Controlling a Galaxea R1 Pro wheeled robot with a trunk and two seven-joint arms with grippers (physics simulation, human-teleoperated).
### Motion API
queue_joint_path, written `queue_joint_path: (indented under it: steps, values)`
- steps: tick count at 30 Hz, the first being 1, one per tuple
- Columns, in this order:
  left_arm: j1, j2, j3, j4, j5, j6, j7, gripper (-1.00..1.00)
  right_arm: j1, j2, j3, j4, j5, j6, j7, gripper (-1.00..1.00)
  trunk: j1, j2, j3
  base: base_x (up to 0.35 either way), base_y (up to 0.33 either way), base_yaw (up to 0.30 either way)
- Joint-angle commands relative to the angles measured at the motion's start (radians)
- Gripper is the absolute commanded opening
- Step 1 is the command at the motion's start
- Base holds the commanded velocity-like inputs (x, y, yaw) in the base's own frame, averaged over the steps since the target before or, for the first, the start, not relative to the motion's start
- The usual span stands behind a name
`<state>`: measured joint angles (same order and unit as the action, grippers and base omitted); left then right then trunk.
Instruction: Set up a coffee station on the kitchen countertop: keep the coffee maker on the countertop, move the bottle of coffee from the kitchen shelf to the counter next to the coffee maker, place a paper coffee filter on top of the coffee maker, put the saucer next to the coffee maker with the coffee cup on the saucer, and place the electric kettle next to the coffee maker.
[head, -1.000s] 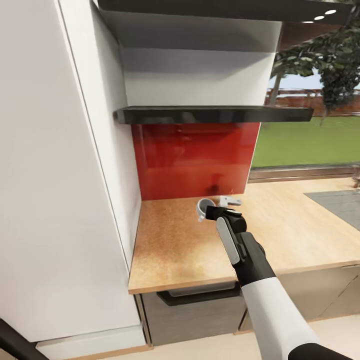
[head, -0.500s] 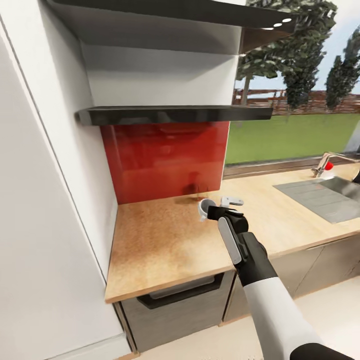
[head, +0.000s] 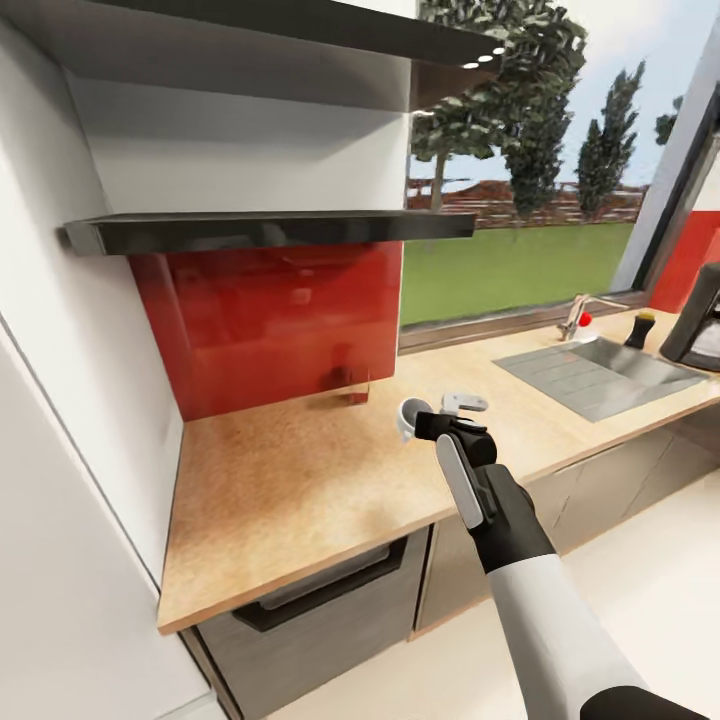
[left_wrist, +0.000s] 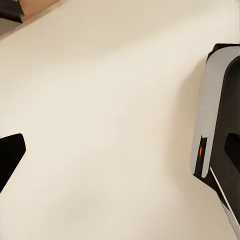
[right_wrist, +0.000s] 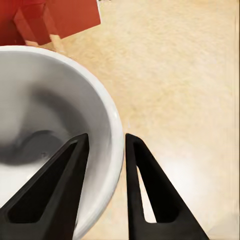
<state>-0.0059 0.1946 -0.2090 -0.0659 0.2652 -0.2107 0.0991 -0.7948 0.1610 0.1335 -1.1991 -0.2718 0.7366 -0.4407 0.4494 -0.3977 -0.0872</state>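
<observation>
My right gripper (head: 418, 424) is shut on the rim of the white coffee cup (head: 408, 414), holding it just above the kitchen countertop (head: 290, 480). In the right wrist view one finger (right_wrist: 55, 195) is inside the coffee cup (right_wrist: 45, 110) and the other finger (right_wrist: 150, 200) is outside its wall. The black kitchen shelf (head: 270, 230) with its red wall panel (head: 270, 320) is up at the left. A tall dark machine, probably the coffee maker (head: 703, 318), stands at the far right edge of the counter. In the left wrist view my left gripper's dark fingertip (left_wrist: 10, 157) hangs over pale floor.
A steel sink (head: 590, 375) with a tap (head: 578, 312) is set in the counter to the right, and a small dark bottle (head: 640, 328) stands beside it. A window runs behind it. Grey cabinet fronts (head: 320, 600) sit below the counter edge.
The whole head view has swung to the right, so the shelf slid left and the sink and dark machine came into sight. The right arm keeps the cup in the same hold.
</observation>
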Motion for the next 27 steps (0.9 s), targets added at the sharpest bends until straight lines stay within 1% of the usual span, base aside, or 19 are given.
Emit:
queue_joint_path:
  steps: [1, 25, 27]
  values:
    - [0.0, 0.0, -0.009, -0.001, 0.008, -0.003, 0.003, 1.0, -0.001, 0.0, 0.002, 0.0, -0.011, 0.001, -0.009, -1.0, 0.001, -0.002, -0.002, 0.0, 0.0, -0.3]
    - [0.0, -0.003, -0.009, -0.005, 0.008, -0.003, 0.003, 1.0, -0.001, -0.002, 0.0, 0.0, -0.01, 0.002, -0.009, -1.0, 0.001, -0.002, -0.005, 0.0, 0.0, -0.3]
    - [0.0, -0.003, -0.009, -0.005, 0.008, -0.003, 0.003, 1.0, -0.001, -0.005, 0.0, 0.0, -0.01, 0.001, -0.009, -1.0, 0.001, -0.002, -0.006, 0.0, 0.0, -0.3]
